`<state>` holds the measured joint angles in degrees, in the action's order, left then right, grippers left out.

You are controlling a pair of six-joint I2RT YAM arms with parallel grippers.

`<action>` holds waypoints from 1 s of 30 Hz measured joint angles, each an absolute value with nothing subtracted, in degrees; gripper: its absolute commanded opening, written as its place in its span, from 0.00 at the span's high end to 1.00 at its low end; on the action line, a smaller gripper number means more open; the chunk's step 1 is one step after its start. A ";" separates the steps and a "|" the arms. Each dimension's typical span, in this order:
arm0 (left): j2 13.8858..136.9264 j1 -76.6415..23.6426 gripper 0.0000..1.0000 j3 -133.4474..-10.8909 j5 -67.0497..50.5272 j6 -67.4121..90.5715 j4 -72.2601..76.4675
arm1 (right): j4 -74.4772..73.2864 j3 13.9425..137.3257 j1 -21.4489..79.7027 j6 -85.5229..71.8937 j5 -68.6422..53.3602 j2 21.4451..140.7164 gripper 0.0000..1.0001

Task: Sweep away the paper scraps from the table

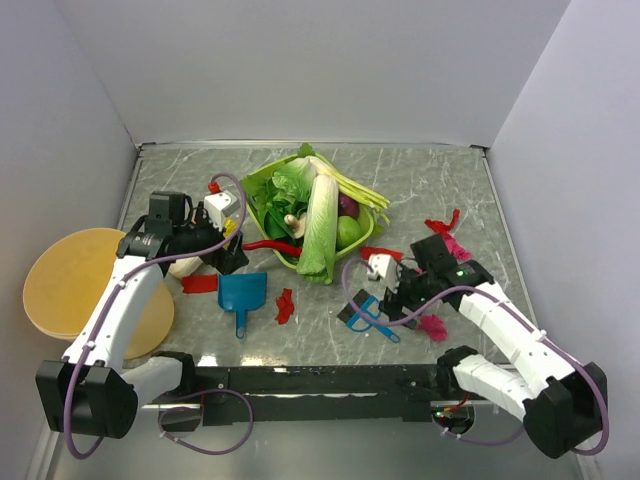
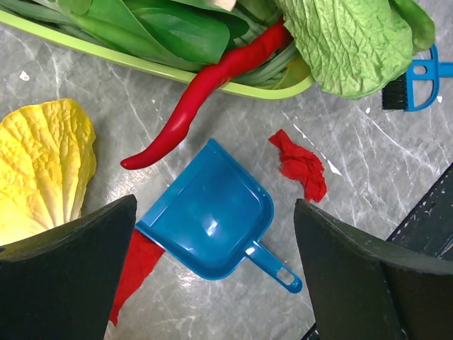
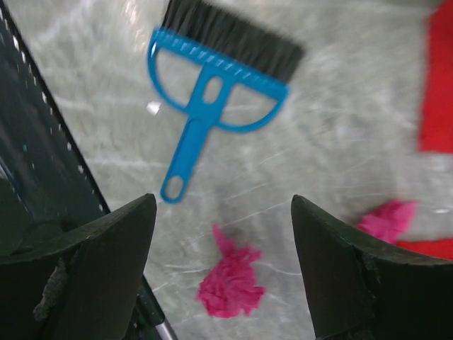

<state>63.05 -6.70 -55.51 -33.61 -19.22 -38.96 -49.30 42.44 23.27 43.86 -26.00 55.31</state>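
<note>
Several paper scraps (image 1: 441, 222) lie scattered over the table (image 1: 430, 175), all of them loose on its surface. In the top view your left gripper (image 1: 230, 258) hangs at about 9 o'clock from the table's middle, jaws spread wide and holding nothing. Just at its 6 o'clock lies the blue dustpan (image 2: 212, 212), flat on the table. A red strip (image 2: 134, 273) rests against the dustpan's 9 o'clock side, and a crumpled red scrap (image 2: 301, 166) sits near its 3 o'clock side, not touching. At the dustpan's 12 o'clock a red chili pepper (image 2: 205, 92) stretches from the table up over the rim of the green basket (image 2: 106, 60), which holds a cabbage (image 1: 320, 225) and other greens. Your right gripper (image 3: 223, 202) hovers at about 4 o'clock from the table's middle, jaws likewise released and empty. The blue brush (image 3: 212, 78) lies flat at its 8 o'clock in the top view, apart from the fingers, and a magenta tuft (image 3: 230, 280) lies beneath the gripper. That wrist picture is blurred, so you cannot judge finer detail there. More red and magenta scraps lie at the right gripper's 12 to 1 o'clock. A round tan bucket (image 1: 80, 290) stands at the left arm's 9 o'clock.
</note>
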 measured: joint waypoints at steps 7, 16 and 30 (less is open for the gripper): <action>62.43 -6.70 0.04 -54.43 -33.52 -19.14 -38.76 | -45.98 37.50 27.33 43.88 -22.90 56.05 0.30; 61.60 -6.70 0.04 -53.32 -32.62 -18.79 -38.79 | -33.63 38.70 27.55 27.07 -18.48 67.68 0.53; 60.42 -6.70 0.04 -53.36 -29.74 -18.98 -38.30 | -29.43 43.07 30.81 16.95 -13.43 78.94 0.60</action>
<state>60.42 -6.70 -53.36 -29.74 -18.98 -38.30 -29.43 43.07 30.81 16.95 -13.43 78.94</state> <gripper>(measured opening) 0.966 0.410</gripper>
